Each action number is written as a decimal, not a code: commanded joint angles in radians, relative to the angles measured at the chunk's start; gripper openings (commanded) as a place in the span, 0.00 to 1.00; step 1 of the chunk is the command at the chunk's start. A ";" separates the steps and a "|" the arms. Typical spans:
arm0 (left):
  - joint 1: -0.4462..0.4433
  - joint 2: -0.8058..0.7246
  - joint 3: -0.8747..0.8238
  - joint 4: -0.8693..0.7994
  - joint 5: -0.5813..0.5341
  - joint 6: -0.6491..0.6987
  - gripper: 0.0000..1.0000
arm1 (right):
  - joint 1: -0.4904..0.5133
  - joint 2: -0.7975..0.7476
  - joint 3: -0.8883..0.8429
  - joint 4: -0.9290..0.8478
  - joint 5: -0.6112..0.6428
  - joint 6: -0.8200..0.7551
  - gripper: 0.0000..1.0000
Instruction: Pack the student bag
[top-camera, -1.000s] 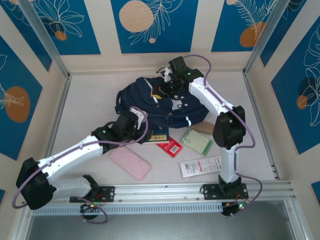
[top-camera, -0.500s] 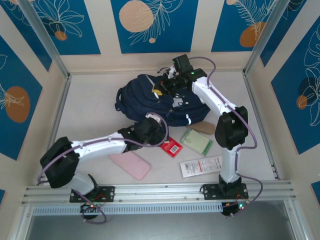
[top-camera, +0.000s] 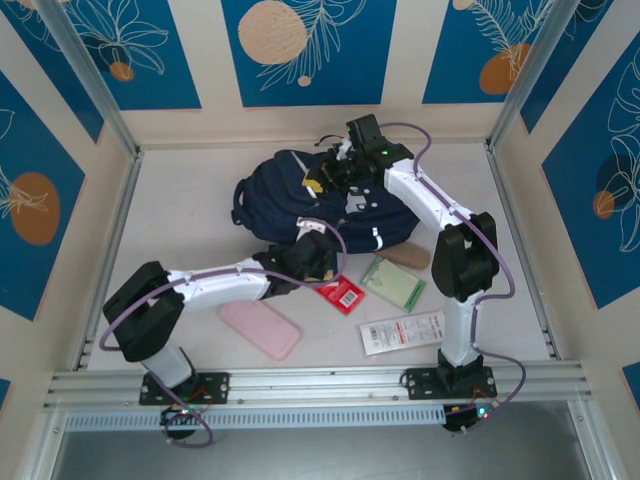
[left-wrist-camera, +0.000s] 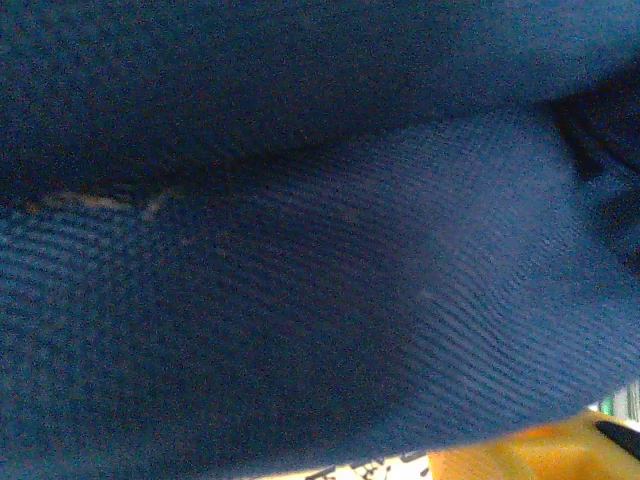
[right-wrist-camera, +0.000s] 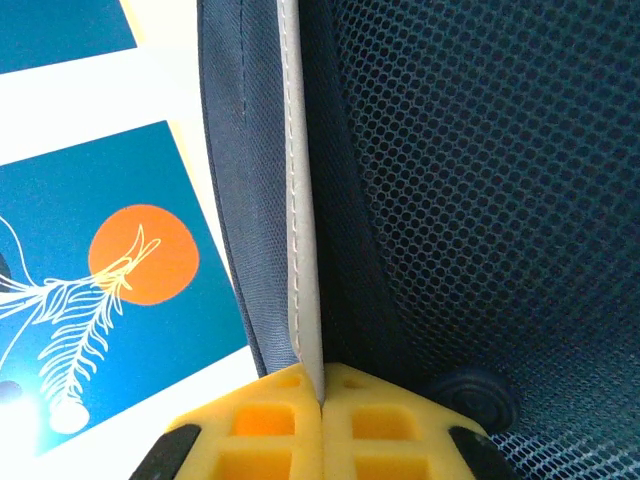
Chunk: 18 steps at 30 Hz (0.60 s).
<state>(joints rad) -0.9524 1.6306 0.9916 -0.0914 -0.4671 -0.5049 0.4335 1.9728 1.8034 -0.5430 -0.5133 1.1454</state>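
Observation:
The student bag (top-camera: 283, 197), dark navy with white stripes, lies at the back middle of the table. My right gripper (top-camera: 336, 172) is at the bag's far top edge. In the right wrist view its yellow pads (right-wrist-camera: 265, 415) are shut on a grey-trimmed rim (right-wrist-camera: 301, 200) of the bag, with navy mesh (right-wrist-camera: 490, 170) to the right. My left gripper (top-camera: 317, 246) is pressed against the bag's near edge. The left wrist view shows navy fabric (left-wrist-camera: 320, 250) up close, with a yellow patch (left-wrist-camera: 520, 455) at the bottom right, and the jaws are hidden.
Loose items lie in front of the bag: a pink case (top-camera: 260, 329), a red packet (top-camera: 341, 293), a green pad (top-camera: 393, 282), a white packet (top-camera: 401, 332) and a tan object (top-camera: 406, 255). Patterned walls enclose the table on three sides.
My left arm has shifted slightly forward and to the right, lowering its gripper at the bag's near edge. The right gripper has barely moved.

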 joint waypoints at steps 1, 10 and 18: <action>-0.009 0.013 0.041 0.042 -0.039 -0.007 0.37 | -0.002 -0.069 -0.009 0.067 -0.062 0.032 0.00; -0.009 -0.019 0.023 0.004 -0.031 0.001 0.00 | -0.011 -0.071 -0.037 0.032 -0.024 -0.024 0.00; 0.001 -0.064 0.001 -0.098 0.023 0.000 0.00 | -0.024 -0.065 0.002 -0.094 0.068 -0.162 0.00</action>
<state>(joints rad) -0.9539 1.6104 0.9955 -0.1425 -0.4637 -0.5102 0.4297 1.9667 1.7615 -0.5793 -0.4839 1.0500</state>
